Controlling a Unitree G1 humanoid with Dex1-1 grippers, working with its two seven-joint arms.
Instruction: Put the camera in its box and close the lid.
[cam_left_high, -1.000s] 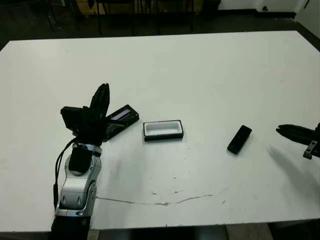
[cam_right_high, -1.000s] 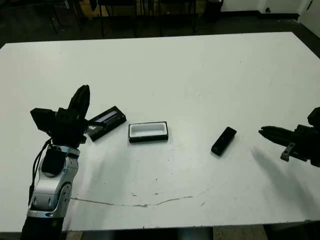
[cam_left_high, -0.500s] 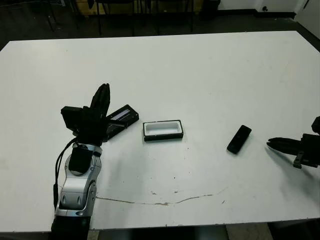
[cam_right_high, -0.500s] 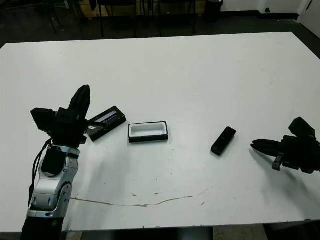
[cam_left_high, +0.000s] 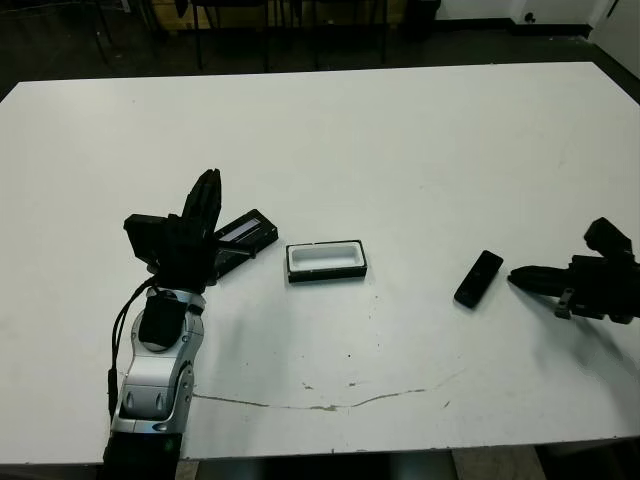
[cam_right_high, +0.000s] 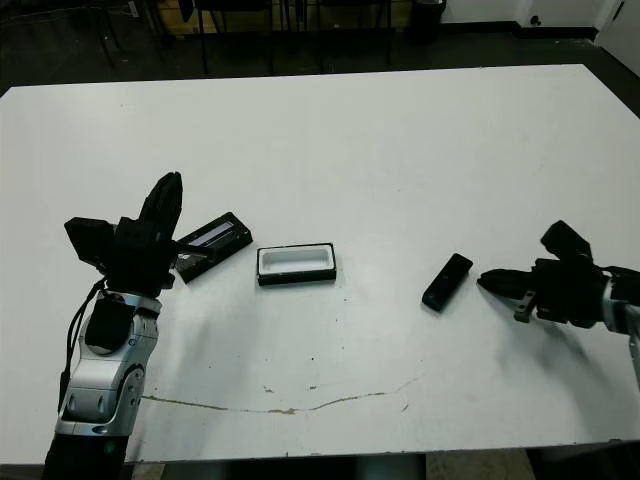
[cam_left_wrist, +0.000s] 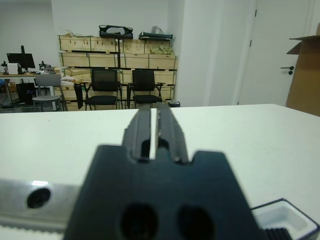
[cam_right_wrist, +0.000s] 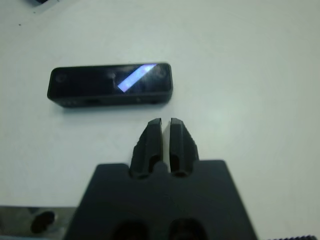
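Lying flat on the white table (cam_left_high: 400, 150), the camera (cam_left_high: 479, 278) is resting to the right of the box (cam_left_high: 326, 261), well apart from it. The right gripper (cam_left_high: 517, 277) is pointing at the camera from just beside it, its 2 fingers (cam_right_wrist: 152, 142) pressed together and holding nothing. The box is sitting uncovered, white inside showing. The lid (cam_left_high: 243, 236) is lying just left of the box, beside the raised left gripper (cam_left_high: 204, 200), whose 2 fingers are nearly closed and empty.

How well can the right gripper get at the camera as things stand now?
Probably well. The right gripper points at the camera from close by, with only bare table between them. Its fingers are shut, so they would need to open first.
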